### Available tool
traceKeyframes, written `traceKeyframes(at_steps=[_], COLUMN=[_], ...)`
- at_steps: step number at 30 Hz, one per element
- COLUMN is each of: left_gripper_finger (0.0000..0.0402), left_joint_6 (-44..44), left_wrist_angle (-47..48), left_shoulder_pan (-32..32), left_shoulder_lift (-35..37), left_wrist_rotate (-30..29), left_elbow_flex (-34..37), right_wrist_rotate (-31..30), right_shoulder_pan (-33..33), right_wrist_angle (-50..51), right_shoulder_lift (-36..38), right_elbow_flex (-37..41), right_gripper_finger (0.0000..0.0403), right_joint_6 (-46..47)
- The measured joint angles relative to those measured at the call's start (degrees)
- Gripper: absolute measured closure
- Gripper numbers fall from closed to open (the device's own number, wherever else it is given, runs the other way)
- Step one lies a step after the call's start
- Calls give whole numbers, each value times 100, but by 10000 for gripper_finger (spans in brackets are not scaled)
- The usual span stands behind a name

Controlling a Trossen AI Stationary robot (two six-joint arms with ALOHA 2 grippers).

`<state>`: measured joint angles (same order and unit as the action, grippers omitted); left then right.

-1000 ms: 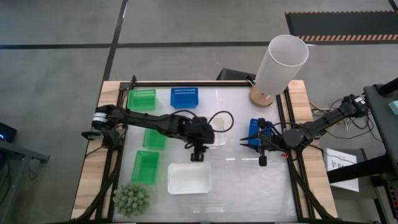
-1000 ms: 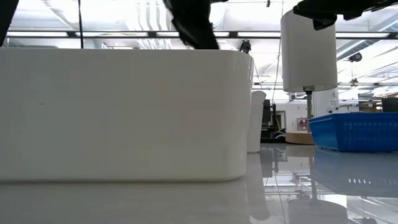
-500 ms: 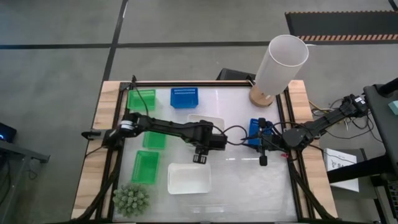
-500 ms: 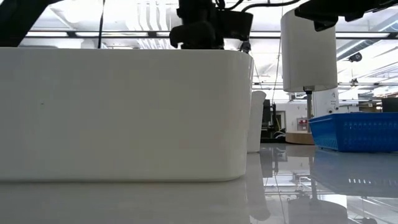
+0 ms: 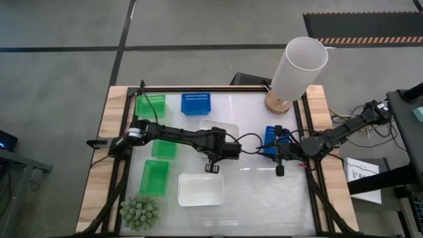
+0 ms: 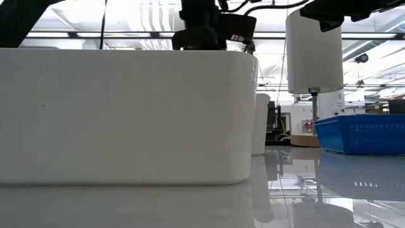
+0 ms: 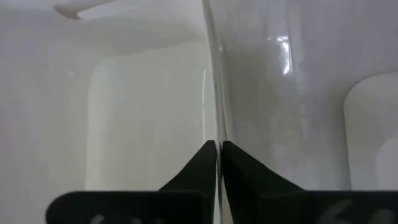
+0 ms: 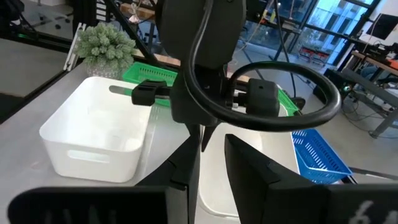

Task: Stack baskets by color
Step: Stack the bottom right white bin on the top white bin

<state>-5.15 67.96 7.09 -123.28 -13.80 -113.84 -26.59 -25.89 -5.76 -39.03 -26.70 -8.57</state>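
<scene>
While the left arm reaches across the middle of the bench [image 5: 264, 198], its tool [image 5: 211, 168] points down with the fingers pressed together on a thin white wall. Going by the right wrist view, that wall is the rim of the smaller white basket [image 5: 219, 125], which lies under the arm near the bench's centre. The larger white basket [image 5: 200, 189] sits just in front of it, toward the near edge.

The right tool [image 5: 279, 169] hangs beside a blue basket [image 5: 271, 141] on the right side, its fingers a little apart with nothing between them. A second blue basket [image 5: 196, 103] stands at the far edge next to a green basket [image 5: 151, 106]. Two more green baskets [image 5: 164, 147] [image 5: 154, 177] lie along the left side, the nearer one just behind a spiky green plant [image 5: 139, 211]. A tall white cylinder [image 5: 299, 66] stands at the far right corner.
</scene>
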Motion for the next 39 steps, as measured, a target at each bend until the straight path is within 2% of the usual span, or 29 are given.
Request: traceKeyframes(at_steps=[10, 21, 25, 35, 39], left_gripper_finger=[401, 402, 401, 401, 401], left_joint_6=[296, 519, 643, 781, 613], left_wrist_angle=[-195, -1011, -1318, -2348, -2872], left_shoulder_pan=[22, 79, 79, 90, 90], left_shoulder_lift=[348, 564, 657, 1416, 1609], left_wrist_rotate=[-25, -163, -177, -271, -7], left_elbow_flex=[-9, 184, 568, 1922, 2403], right_wrist_rotate=[0, 100, 260, 262, 262], right_shoulder_pan=[0, -12, -13, -13, -13], right_wrist_angle=[4, 100, 107, 94, 78], right_shoulder_lift=[-1, 80, 107, 110, 109], right_elbow_flex=[0, -2, -2, -2, -2], right_gripper_finger=[335, 335, 335, 335, 335], right_joint_6=[59, 152, 172, 170, 159])
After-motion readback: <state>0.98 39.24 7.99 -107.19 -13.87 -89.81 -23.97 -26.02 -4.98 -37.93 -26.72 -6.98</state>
